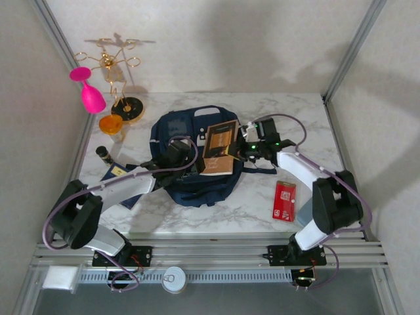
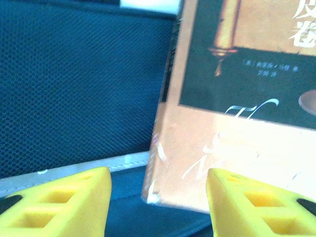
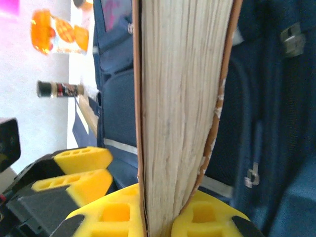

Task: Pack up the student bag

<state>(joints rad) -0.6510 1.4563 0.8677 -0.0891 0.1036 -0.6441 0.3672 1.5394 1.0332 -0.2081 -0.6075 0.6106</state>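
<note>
- Two arms are reaching in from the near edge of the worktop, both bending inward over the student bag.
- Coming from the left, the left arm is stretching low across the bag, and the left claw is hovering over the bag's middle with its yellow fingers standing apart, gripping nothing.
- Folding at the elbow, the right arm is coming in from the right, and the right claw is clamping together on the page edge of a thick book.
- That book is resting over the bag's right half with its cover facing up, one corner sitting just ahead of the left claw's gap.
- Lying flat at the worktop's centre, the bag is sitting directly beneath both claws; whether its main compartment is open I cannot tell.
- Right of the bag, a red box is lying near the right arm.
- Left of the bag, a small dark bottle is sitting on the worktop.
- Farther back on the left, an orange glass and a gold wire stand are standing together, with a pink goblet hanging upside down from the stand.
</note>
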